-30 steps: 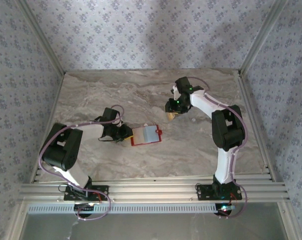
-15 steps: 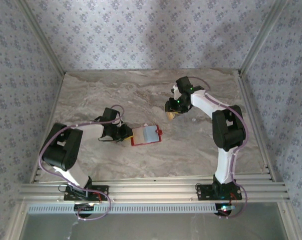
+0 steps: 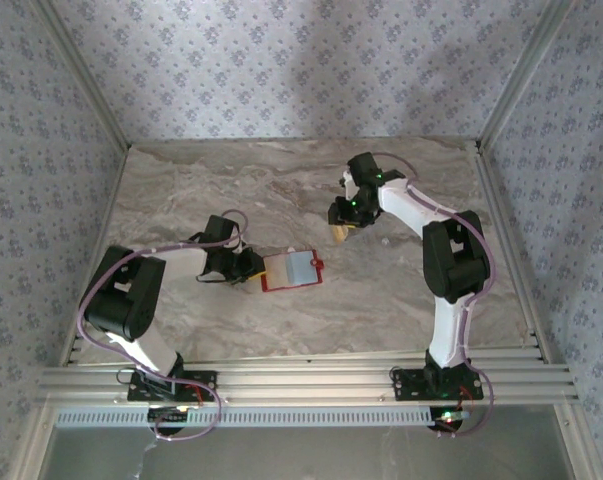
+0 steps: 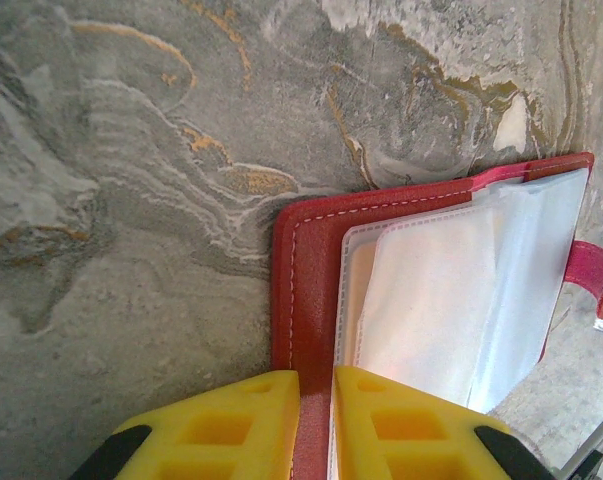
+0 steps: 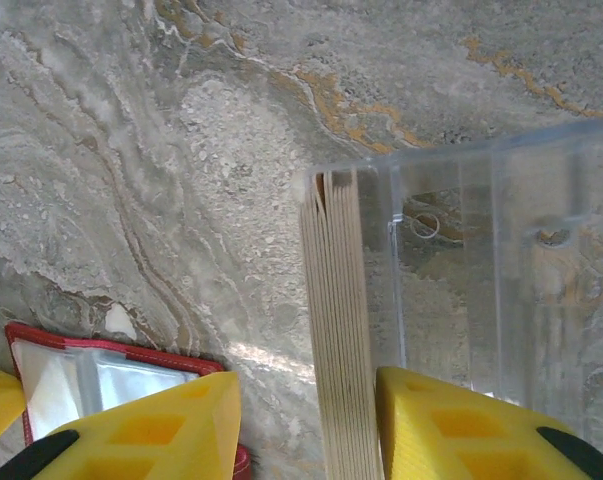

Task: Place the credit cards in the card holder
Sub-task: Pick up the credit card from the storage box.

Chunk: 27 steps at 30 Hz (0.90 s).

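Spreading across the whole scene is a grey marbled surface (image 3: 181, 190) with orange veins, walled by patterned panels. Two black and white arms reach over it from the near edge. The left tool (image 3: 249, 268) sits near the middle of the surface, towards the left. Its yellow fingers are partly closed around the near left edge of the card holder (image 3: 291, 270), one finger on each side of the red cover. The card holder lies open and flat, its red stitched cover underneath and clear plastic sleeves facing up, all of them apparently empty. A small red snap tab (image 4: 593, 272) sticks out at its right side. Farther away and to the right, the right tool (image 3: 343, 225) hangs over a clear plastic box (image 5: 501, 250). A stack of tan credit cards (image 5: 341, 330) stands on edge at the box's left end. This tool's jaws are partly open and straddle the stack: one finger touches it, while the other is apart from it, so it has no firm hold yet. No card appears to have reached the holder, so the task looks close to its start. Taking a card, carrying it across and sliding it into a sleeve all remain.
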{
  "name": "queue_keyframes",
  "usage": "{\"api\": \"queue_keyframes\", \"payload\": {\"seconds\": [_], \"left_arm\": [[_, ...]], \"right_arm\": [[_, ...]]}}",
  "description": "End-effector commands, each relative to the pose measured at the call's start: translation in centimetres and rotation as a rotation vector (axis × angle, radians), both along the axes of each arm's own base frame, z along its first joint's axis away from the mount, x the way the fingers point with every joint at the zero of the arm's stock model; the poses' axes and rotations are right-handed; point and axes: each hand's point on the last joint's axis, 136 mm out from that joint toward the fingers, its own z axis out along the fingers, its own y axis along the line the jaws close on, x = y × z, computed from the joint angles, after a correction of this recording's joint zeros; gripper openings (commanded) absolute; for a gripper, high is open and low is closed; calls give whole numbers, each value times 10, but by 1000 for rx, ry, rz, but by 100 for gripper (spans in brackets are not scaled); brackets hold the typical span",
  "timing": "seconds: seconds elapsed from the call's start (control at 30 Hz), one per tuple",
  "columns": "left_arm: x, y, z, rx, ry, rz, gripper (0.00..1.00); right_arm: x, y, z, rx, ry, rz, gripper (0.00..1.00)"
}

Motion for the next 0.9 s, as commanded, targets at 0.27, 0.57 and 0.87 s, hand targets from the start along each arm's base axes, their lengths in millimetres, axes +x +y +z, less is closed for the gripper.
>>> {"api": "queue_keyframes", "payload": {"seconds": [0.27,0.57,0.87], "left_arm": [[-18,7,-21,51,87,-10,18],[-17,8,-20,46,89,-6,18],[-17,8,-22,46,92,-3,18]], "right_arm": [[-6,18,4,-20,17,80,42],[-3,15,2,-49,15,64,27],[-4,13,8,-50,7,60,17]]}}
